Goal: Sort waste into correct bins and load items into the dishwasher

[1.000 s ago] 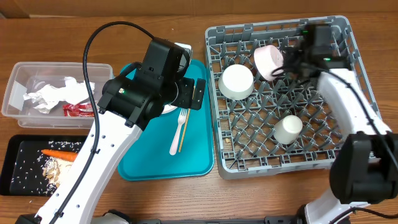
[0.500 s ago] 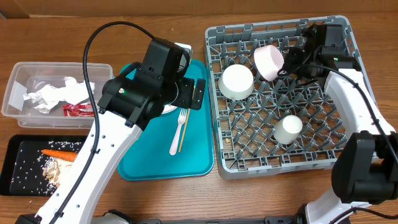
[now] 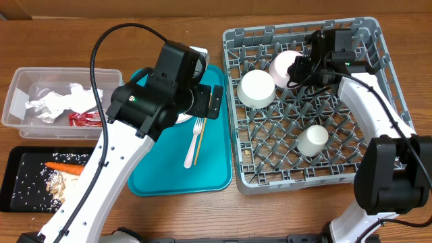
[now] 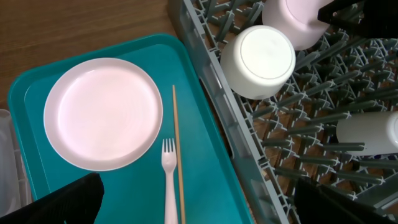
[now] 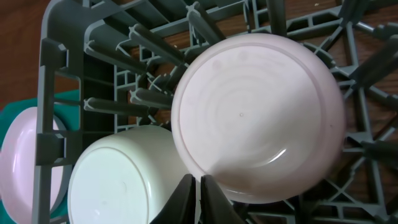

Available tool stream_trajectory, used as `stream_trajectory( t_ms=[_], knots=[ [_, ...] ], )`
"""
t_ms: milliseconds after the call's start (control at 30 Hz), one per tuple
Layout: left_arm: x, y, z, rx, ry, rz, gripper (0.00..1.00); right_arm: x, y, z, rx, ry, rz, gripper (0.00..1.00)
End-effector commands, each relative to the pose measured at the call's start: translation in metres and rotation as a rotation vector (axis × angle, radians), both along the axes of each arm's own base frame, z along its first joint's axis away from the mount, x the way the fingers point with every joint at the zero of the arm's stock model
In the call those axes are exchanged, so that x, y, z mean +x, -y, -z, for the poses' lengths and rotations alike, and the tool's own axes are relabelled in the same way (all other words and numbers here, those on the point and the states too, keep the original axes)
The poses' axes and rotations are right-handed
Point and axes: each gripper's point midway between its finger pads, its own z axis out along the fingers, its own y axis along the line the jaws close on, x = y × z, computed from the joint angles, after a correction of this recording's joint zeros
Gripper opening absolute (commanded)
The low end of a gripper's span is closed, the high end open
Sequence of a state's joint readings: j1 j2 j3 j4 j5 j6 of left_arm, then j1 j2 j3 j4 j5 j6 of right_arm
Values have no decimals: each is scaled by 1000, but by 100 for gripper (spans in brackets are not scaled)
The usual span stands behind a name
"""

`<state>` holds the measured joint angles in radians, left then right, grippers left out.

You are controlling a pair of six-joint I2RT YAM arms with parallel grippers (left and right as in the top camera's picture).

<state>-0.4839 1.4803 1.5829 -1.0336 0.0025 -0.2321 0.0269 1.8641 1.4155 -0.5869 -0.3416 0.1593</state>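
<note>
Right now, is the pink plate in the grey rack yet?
No, out: the pink plate lies flat on the teal tray, beside the grey rack.

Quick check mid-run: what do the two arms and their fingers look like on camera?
Both arms are alike: the left arm and right arm have smooth white link shells between chunky black joint housings. A thin black cable loops above the left arm. The fingers are matte black, tapering to blunt tips.

light: bright, even | shadows: soft | glare: faint sheen — pink bowl (image 5: 258,118) | focus: sharp overall
</note>
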Motion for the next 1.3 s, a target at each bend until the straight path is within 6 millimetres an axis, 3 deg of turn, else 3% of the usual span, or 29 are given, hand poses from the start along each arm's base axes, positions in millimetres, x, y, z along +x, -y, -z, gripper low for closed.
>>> stream_trajectory(
  t_ms=[0,133,333,400,467,567,700,900,1033,1200,1267],
  knots=[
    [3,-2,-3,14,15,2,100,0,-3,-16,12,15,-18,8],
    [3,-2,-3,14,15,2,100,-15,-11,-46,47,11,-45,8],
    [3,-2,-3,14,16,2,100,-73,-61,-81,362,-121,-227,13],
    [3,-2,-3,14,16,2,100,-90,-63,-77,391,-210,-222,14],
    [3,-2,-3,14,16,2,100,-106,-62,-70,390,-296,-204,27],
    [3,-2,-3,14,15,2,100,-128,-58,-60,365,-417,-168,29],
    [3,-2,-3,14,16,2,100,-147,-58,-50,288,-486,-189,23],
    [3,-2,-3,12,14,4,100,-158,-81,-44,213,-488,-269,22],
    [3,-2,-3,12,14,4,100,-171,-92,-44,203,-523,-304,11],
    [7,-2,-6,15,36,-5,100,-183,-83,-35,109,-573,-291,11],
    [8,-17,0,78,31,-49,100,-182,-84,-35,109,-572,-290,12]
  ],
)
